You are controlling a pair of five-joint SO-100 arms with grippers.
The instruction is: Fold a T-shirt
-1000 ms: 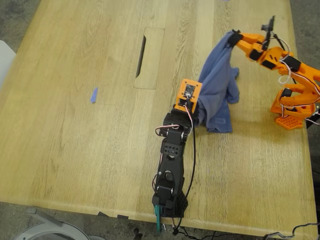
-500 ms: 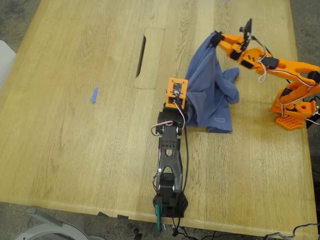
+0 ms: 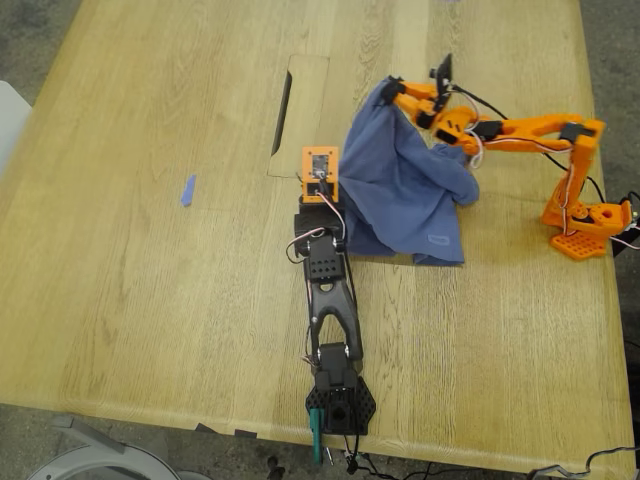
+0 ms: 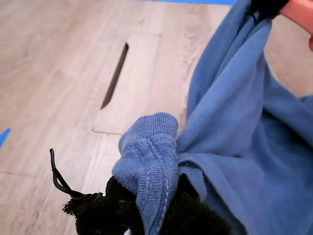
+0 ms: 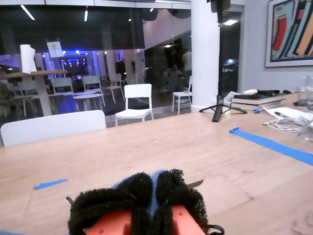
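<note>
A: Where's the T-shirt [image 3: 405,195]?
B: Slate blue, bunched, on the wooden counter [image 3: 150,280], at about 2 o'clock from the counter's middle in the exterior view. Part of it is lifted, the rest drapes down and lies on the wood.

A: First gripper?
B: My first gripper [image 3: 322,200] is on the black arm that comes up from the counter's 6 o'clock edge in the exterior view. It's clenched on the T-shirt: in the first wrist view a ribbed, stitched hem [image 4: 146,161] is pinched in the black padded jaws.

A: Second?
B: My second gripper [image 3: 390,88] is on the orange arm, whose base [image 3: 585,225] sits at 3 o'clock in the exterior view. It reaches over toward 12 and holds the T-shirt's top corner up. The second wrist view shows a sliver of blue cloth squeezed between the fuzzy black pads [image 5: 178,188], so it's grasping the T-shirt too.

A: Between the two?
B: The cloth hangs stretched between them, the second gripper at about 1 o'clock from the first in the exterior view.

A: Anything else?
B: A recessed panel with a dark slot [image 3: 284,100] at 11 o'clock from my first gripper. A small blue tape scrap [image 3: 187,190] sits well apart at 9 o'clock. A small pale mark [image 3: 437,239] shows on the T-shirt's lower part, too small to read.
</note>
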